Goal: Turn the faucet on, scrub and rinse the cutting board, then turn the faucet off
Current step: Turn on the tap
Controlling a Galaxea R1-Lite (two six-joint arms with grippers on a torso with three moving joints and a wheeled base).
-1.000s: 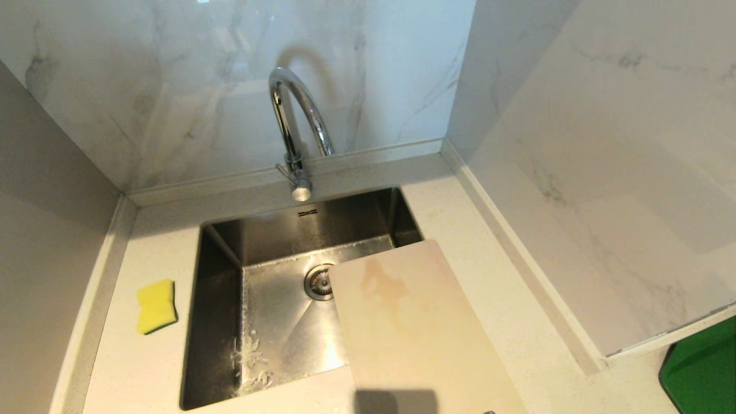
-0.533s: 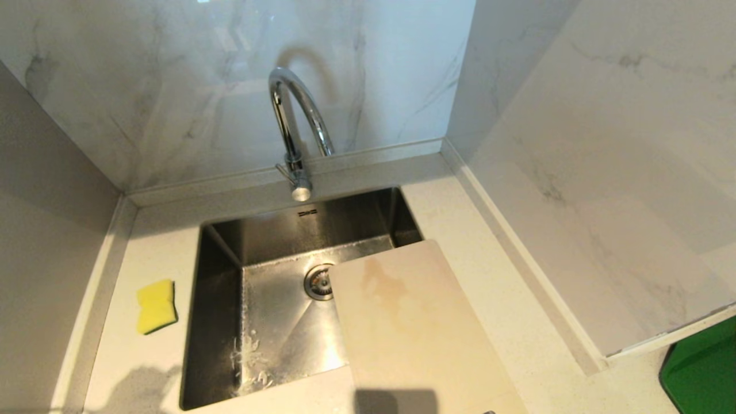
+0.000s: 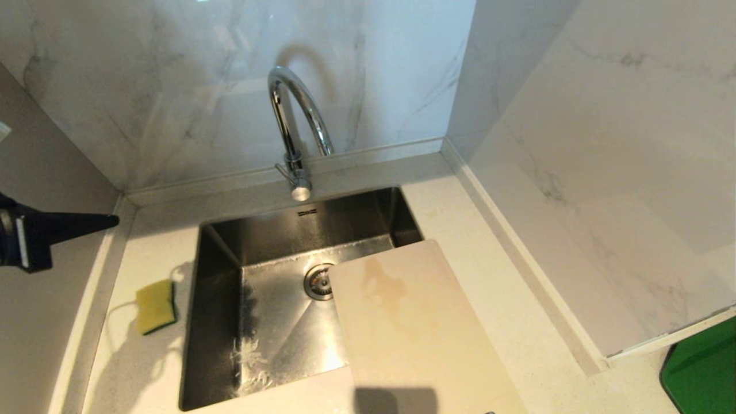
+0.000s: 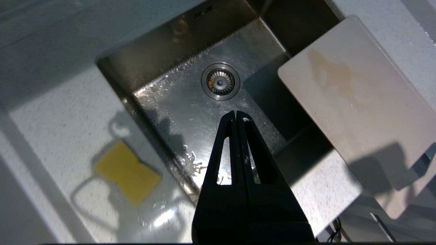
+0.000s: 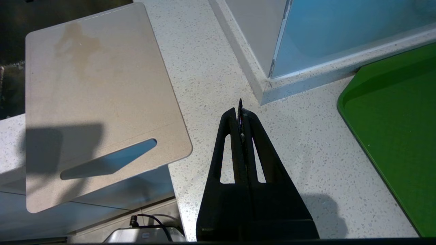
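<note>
Below your left gripper [image 4: 236, 115], whose fingers are pressed together on nothing, lies the sink [image 4: 190, 112]; the stained cutting board [image 4: 357, 102] bridges its right rim, and the sponge [image 4: 126, 173] sits on the counter opposite. Beyond it stands the faucet [image 3: 293, 132], dry. Your right gripper [image 5: 240, 114], likewise closed and empty, hangs just beside the board's slot end.

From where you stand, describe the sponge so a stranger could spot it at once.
Start at the steel sink set in the pale speckled counter. On the counter just left of the basin lies the sponge: a small yellow pad with wavy sides and a green edge, the only brightly coloured thing on that side.
</note>
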